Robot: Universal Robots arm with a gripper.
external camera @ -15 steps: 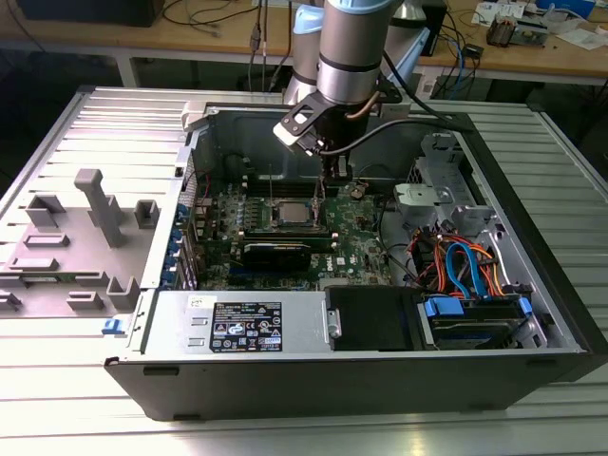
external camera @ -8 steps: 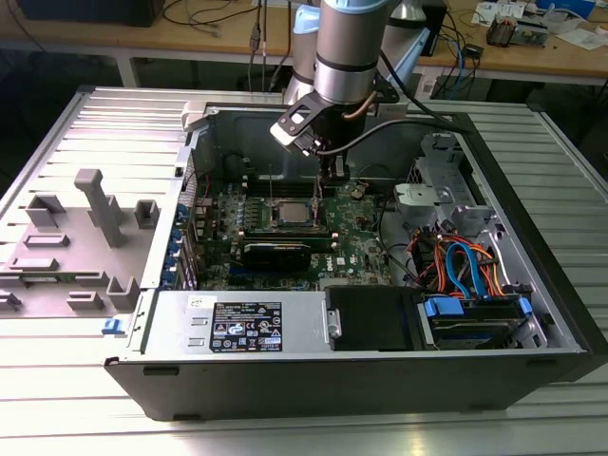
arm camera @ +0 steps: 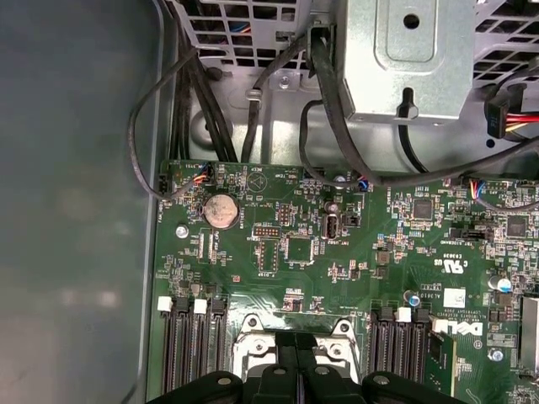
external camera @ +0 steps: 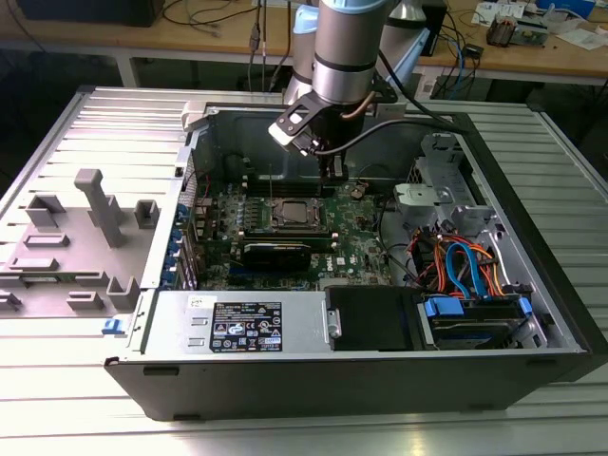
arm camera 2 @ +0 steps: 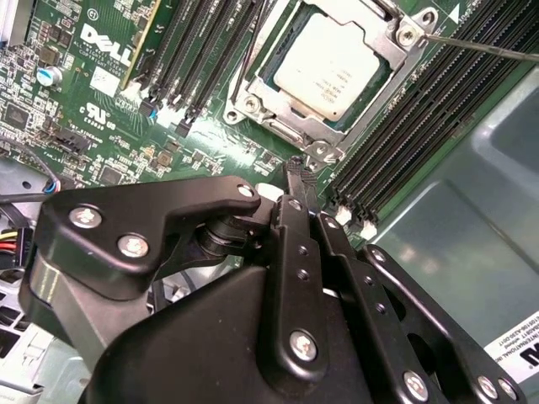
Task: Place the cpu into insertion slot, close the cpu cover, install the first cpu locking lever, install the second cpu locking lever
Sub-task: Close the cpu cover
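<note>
While the end effector [arm camera 2: 296, 172] hangs clenched on nothing just beside the slot [arm camera 2: 290, 135], the cpu [arm camera 2: 333, 57] lies flat inside it, on the green board [arm camera 2: 126, 126] of the open case [external camera: 361, 380]. Its pale silver-grey square top shows through the window of the cover [arm camera 2: 396, 38], which looks lowered over it. Light, rigid and probably fragile underneath, the chip is best held by its edges. A thin lever [arm camera 2: 484, 46] runs past one corner.

Grey fixture blocks [external camera: 95, 204] stand beside the open computer case [external camera: 285, 385] — blue and orange cables [external camera: 460, 262] coil inside.
</note>
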